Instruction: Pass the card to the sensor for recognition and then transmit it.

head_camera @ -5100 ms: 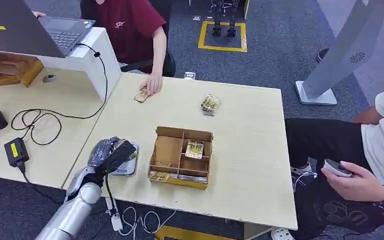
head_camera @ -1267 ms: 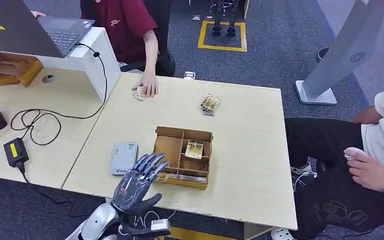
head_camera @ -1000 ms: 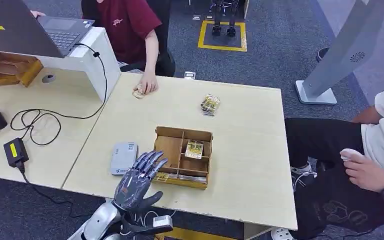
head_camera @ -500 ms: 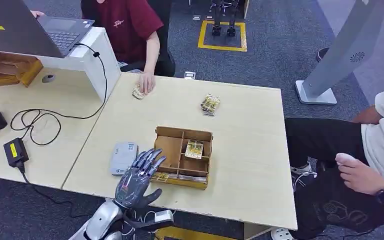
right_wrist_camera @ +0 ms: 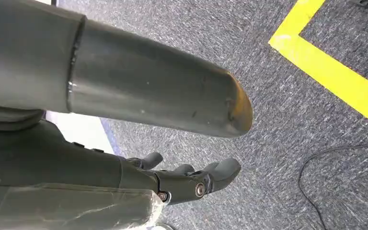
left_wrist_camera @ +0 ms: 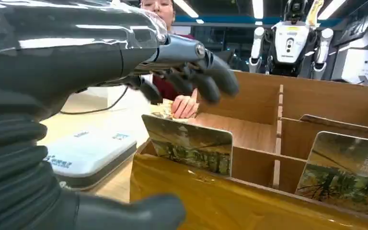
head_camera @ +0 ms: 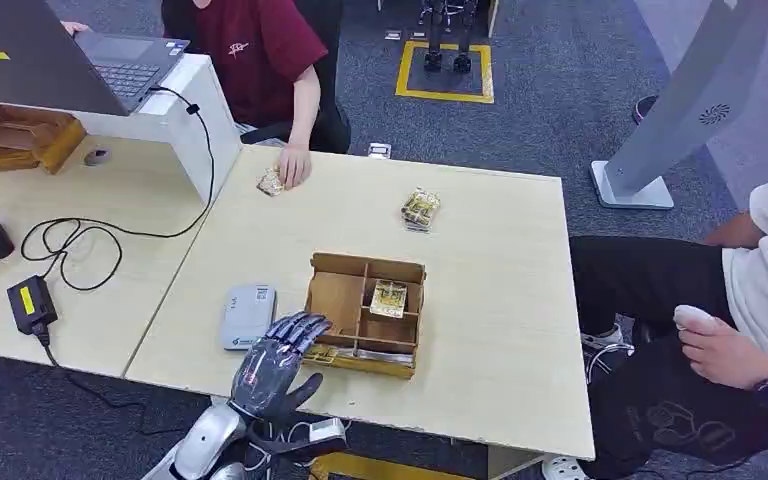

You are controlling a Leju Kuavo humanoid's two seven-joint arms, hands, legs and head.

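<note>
One empty left hand (head_camera: 278, 362), fingers spread, now over the card (left_wrist_camera: 188, 143) in the wooden box (head_camera: 364, 314).

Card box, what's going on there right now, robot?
Left hand open, fingers over the box's near left corner, holding nothing. Card upright in the near slot, untouched. Right hand hanging over the carpet, empty. Nothing blocking.

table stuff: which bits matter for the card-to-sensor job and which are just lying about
Part of the job:
- left hand, open, reaching at the box's near edge
- card standing in the near left slot
- wooden box
- grey sensor beside the box

Just lying about:
- laptop
- black cable
- card stack
- wooden tray
</note>
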